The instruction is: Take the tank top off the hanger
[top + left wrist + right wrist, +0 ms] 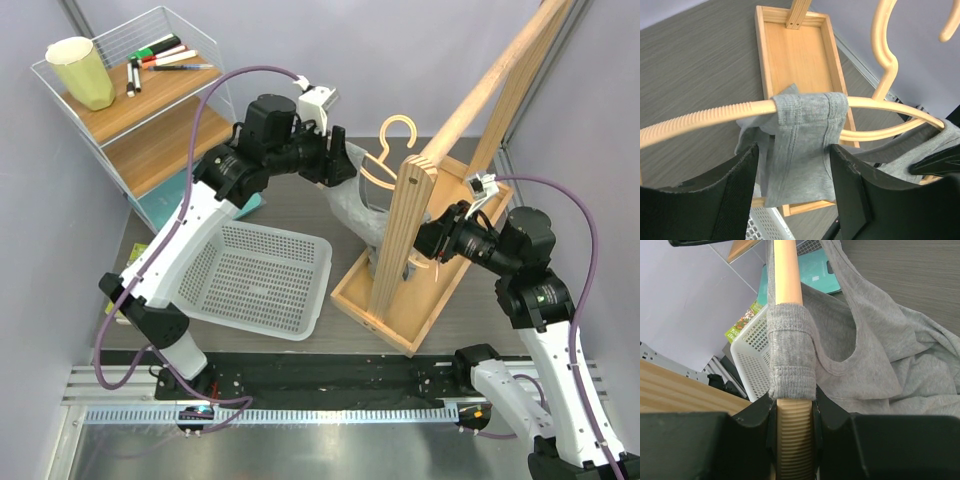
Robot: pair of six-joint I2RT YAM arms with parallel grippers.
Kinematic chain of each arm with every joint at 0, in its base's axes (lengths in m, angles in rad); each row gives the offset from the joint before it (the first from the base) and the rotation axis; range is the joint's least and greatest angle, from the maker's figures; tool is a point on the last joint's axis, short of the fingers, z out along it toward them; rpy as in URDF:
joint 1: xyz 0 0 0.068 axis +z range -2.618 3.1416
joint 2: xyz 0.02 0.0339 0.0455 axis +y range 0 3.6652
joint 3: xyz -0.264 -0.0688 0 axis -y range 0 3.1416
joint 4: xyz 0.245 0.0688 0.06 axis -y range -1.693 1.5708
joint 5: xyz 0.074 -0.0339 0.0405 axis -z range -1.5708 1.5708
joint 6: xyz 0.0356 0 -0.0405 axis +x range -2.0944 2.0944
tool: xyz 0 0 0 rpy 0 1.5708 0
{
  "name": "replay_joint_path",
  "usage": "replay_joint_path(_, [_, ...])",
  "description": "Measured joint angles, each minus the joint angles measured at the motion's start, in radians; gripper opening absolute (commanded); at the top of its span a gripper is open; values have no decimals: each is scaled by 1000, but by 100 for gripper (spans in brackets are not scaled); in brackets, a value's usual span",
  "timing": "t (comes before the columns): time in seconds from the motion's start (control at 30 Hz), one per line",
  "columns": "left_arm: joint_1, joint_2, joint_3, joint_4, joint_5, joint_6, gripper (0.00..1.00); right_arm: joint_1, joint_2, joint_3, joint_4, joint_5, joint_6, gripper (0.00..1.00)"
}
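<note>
right gripper [792,407] is seen clamped on the ridged end of one arm of the hanger [788,275], its fingers [759,413] pressed to the wood on both sides. just above them one shoulder strap [790,350] of the tank top [880,360] is wrapped round that arm, and the rest of the grey cloth is draped loosely beside it. left gripper [795,165] is spread apart at the hanger's other arm, where the second strap [805,130] is hung over the wood between the black fingers; whether the cloth is touched cannot be told. in the top view the hanger is held between the two grippers, just left of the upright post [400,240] of the wooden rail [500,75], above the wooden tray [440,295]. a white perforated basket [260,275] is set left of the tray.
</note>
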Motion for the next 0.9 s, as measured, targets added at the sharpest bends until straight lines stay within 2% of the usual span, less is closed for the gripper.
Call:
replay_joint_path(0.03, [1, 8, 12, -10, 5, 4, 41, 0, 0, 0, 0, -2, -2, 1])
replay_joint_path(0.07, [2, 17, 24, -22, 10, 9, 31, 0, 0, 0, 0, -4, -5, 1])
replay_joint_path(0.13, [4, 28, 35, -36, 26, 15, 19, 0, 0, -2, 0, -6, -10, 1])
replay_joint_path(0.17, [5, 30, 35, -39, 36, 17, 0, 0, 0, -3, -1, -7, -13, 1])
replay_joint_path(0.37, [5, 22, 3, -26, 34, -6, 0, 0, -11, -18, -11, 7, -16, 1])
replay_joint_path(0.53, [16, -37, -72, -12, -127, -67, 0, 0, -39, -29, -54, 71, -16, 1])
replay_joint_path(0.73, [117, -117, -95, 14, -207, -174, 0, 0, -127, -80, -59, 93, -22, 1])
replay_joint_path(0.9, [163, -125, -85, 43, -235, -193, 0, 0, -210, -96, -106, 85, -59, 1])
